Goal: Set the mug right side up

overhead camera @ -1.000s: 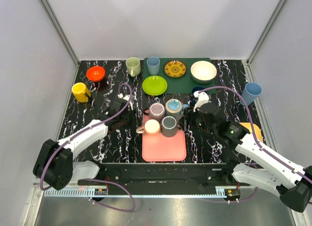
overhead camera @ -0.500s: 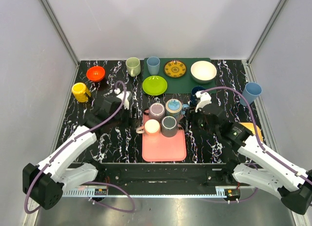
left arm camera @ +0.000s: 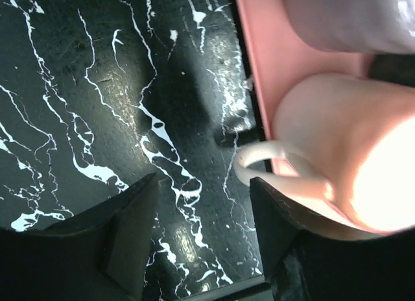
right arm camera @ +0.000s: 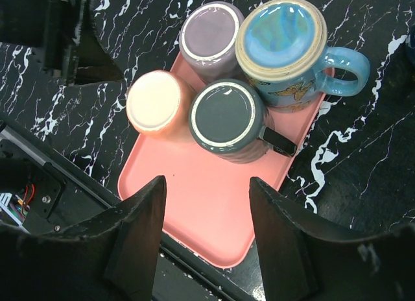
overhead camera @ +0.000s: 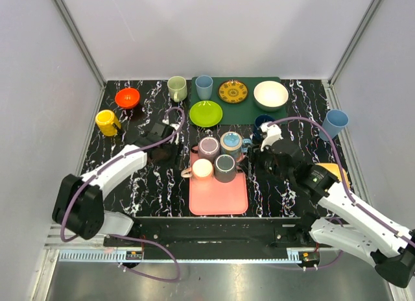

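A pink tray (overhead camera: 218,191) holds a peach mug (overhead camera: 202,168), a grey mug (overhead camera: 225,167) and a lilac mug (overhead camera: 209,146), all bottom up. A blue mug (overhead camera: 231,143) beside them is bottom up too. My left gripper (overhead camera: 175,153) is open and empty, low over the table just left of the tray. In the left wrist view (left arm camera: 202,184) the peach mug's white handle (left arm camera: 266,161) sits just beyond the right finger (left arm camera: 272,216). My right gripper (overhead camera: 255,159) is open and empty above the tray's right side. In the right wrist view (right arm camera: 207,184) it looks down on the mugs (right arm camera: 224,118).
A yellow mug (overhead camera: 107,122), orange bowl (overhead camera: 128,98), pale green mug (overhead camera: 177,88) and blue cup (overhead camera: 203,87) stand at the back left. A lime plate (overhead camera: 205,113), patterned plate (overhead camera: 233,91) and white bowl (overhead camera: 270,95) lie behind the tray. A blue cup (overhead camera: 334,124) stands at the right.
My left arm swung out to the left and came back, and its gripper now sits close to the peach mug's handle. The right arm has barely moved. The mugs have not moved.
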Controlling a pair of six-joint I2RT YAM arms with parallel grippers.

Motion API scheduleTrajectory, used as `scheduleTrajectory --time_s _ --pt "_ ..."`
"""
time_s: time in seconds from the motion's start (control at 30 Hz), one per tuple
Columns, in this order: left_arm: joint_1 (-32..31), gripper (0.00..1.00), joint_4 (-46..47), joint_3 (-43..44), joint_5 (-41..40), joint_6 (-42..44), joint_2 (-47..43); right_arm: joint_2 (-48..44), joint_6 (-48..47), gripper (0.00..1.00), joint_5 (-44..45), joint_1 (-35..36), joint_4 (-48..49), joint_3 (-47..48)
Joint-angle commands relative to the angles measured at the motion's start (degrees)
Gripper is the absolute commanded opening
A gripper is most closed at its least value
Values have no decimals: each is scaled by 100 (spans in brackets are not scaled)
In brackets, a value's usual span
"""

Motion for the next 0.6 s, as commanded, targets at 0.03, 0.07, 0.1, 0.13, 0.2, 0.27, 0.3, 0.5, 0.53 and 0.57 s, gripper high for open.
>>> scheduleTrajectory --time_s 0.03,0.07,0.1,0.13,0.2,0.27,0.3,0.5,0.53,0.57 --pt "-4 57 660 246 -529 -610 458 -282 -14 60 -48 -12 139 -116" --pt "-21 56 705 220 -555 -654 502 -300 3 60 -65 -4 139 -143" --pt "-56 52 740 167 -546 -672 563 -318 12 60 -83 -12 130 -160" --pt "-92 50 749 149 -468 -724 581 -326 30 60 -74 -4 121 -169" --pt "-311 44 758 18 -449 -768 503 -344 30 60 -48 -12 95 -187" --pt "-582 41 784 -123 -423 -874 380 -327 4 60 -30 -4 95 -187" --pt "-662 40 819 -297 -406 -918 249 -318 -5 60 -21 -4 104 -178" --pt "-1015 36 960 -826 -160 -1234 -200 -212 -23 60 -30 -12 86 -117" --pt "-1050 34 934 -844 -160 -1278 -261 -212 -14 60 -30 -4 95 -117" --pt "-1085 33 899 -862 -160 -1304 -375 -212 -14 60 -30 -4 86 -108"
